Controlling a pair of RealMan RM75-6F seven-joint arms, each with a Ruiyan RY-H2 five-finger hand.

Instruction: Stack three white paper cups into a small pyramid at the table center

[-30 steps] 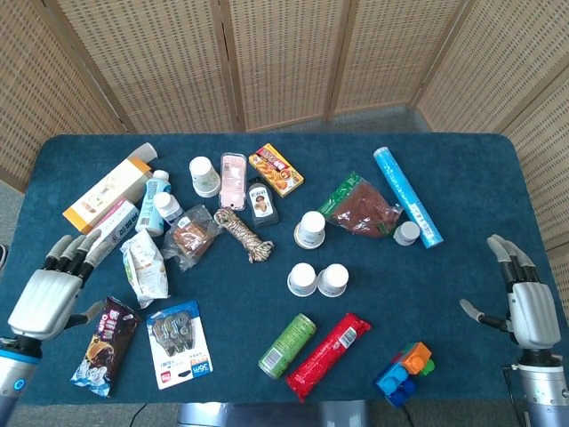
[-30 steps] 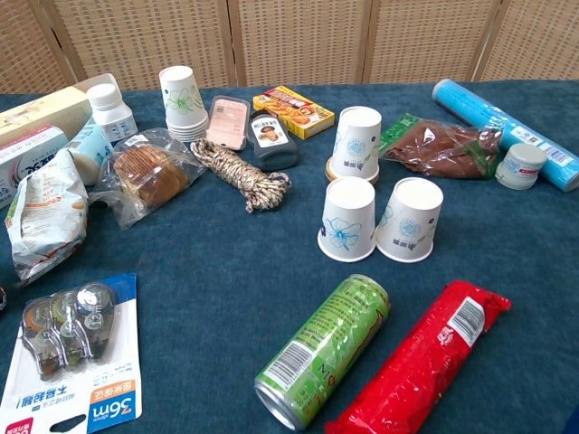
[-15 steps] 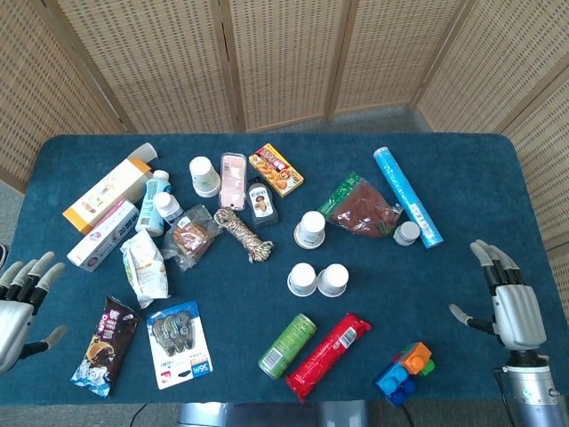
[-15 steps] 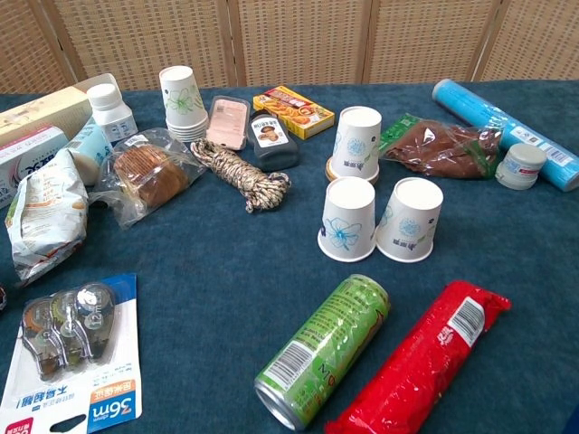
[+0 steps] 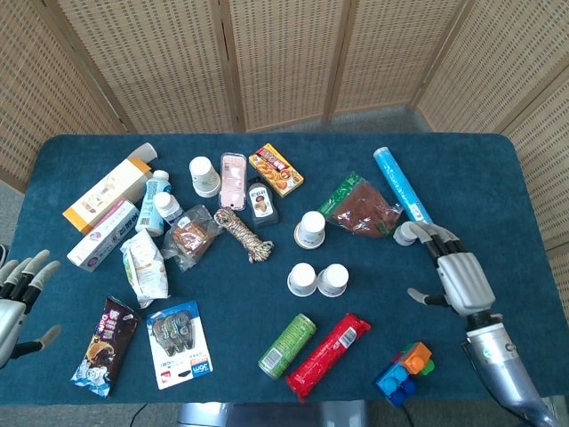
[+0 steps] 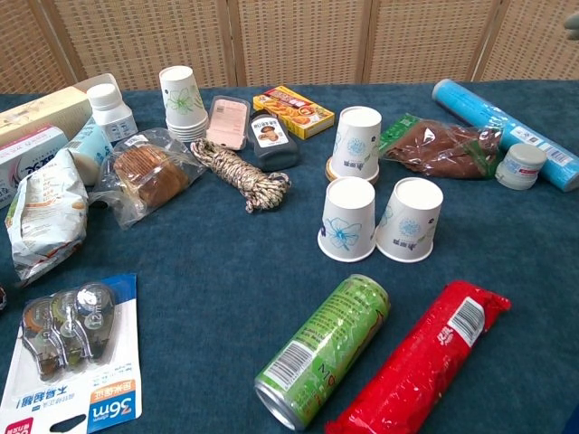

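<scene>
Two inverted cups stand touching at the counter's middle; the third cup sits just behind them. Paper cups look light and easily crushed, so hold the third gently around its wall. Right hand and left hand hover empty, fingers spread.

You are looking down at a big table with a dark blue-green fuzzy cloth on it. The cloth goes right to the edges, and the corners are round. Behind the table stands a folding screen made of light woven cane, with pale wooden posts between its panels. It wraps around the back and both sides. You can see a bit of grey floor between the screen and the table. The light is bright and soft, with no hard shadows.
</scene>
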